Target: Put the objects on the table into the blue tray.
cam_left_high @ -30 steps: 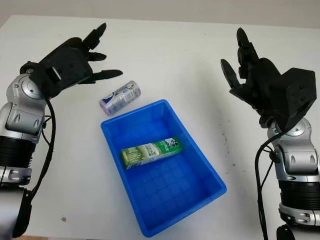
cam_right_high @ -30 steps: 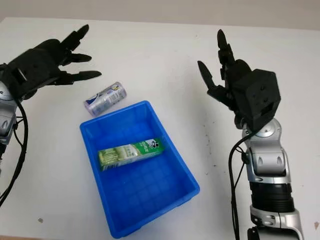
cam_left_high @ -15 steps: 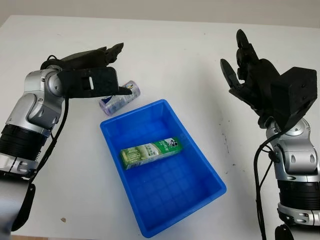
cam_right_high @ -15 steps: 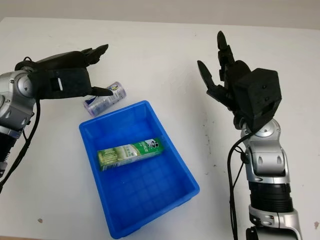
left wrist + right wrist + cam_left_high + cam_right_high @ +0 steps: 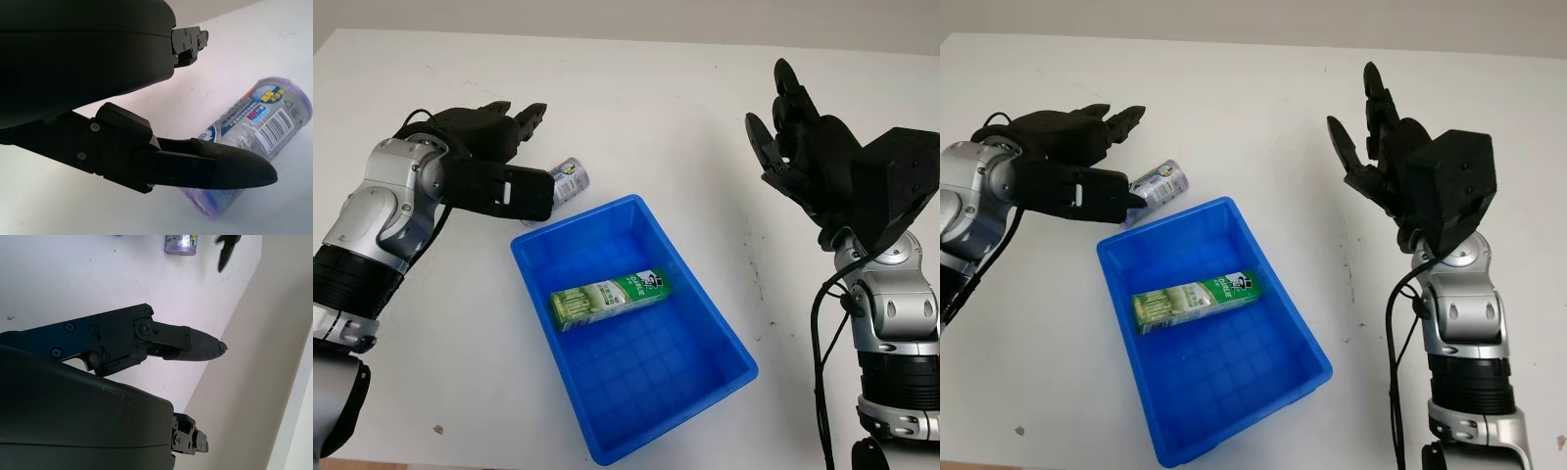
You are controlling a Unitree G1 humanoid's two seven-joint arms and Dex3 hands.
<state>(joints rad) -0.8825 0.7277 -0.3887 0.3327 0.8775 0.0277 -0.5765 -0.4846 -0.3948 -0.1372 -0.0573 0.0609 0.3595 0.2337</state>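
i see my left hand point(image 5: 494, 166) lowered over the purple-labelled cylinder point(image 5: 566, 180), which lies on its side on the white table point(image 5: 636, 108) just beyond the far left corner of the blue tray point(image 5: 729, 345). in the head views the fingers point(image 5: 530, 115) reach past the far side of the cylinder and the thumb point(image 5: 524, 191) crosses in front of it on the tray side, and the cylinder lies below and ahead of them with one end and its barcode showing. in the left wrist view one black fingertip point(image 5: 234, 169) lies across the lower end of the cylinder point(image 5: 259, 127); i cannot tell whether it touches the wrapper or stands just off it, and the cylinder is flat on the table, so i read this hand as open above it, not clamped.

inside the tray, near the left wall, a green and white carton point(image 5: 609, 298) lies on its side, apart from both hands.

my right hand point(image 5: 808, 147) is raised above the table to the right of the tray, well apart from it, open and holding nothing, its fingers pointing up and away from me.
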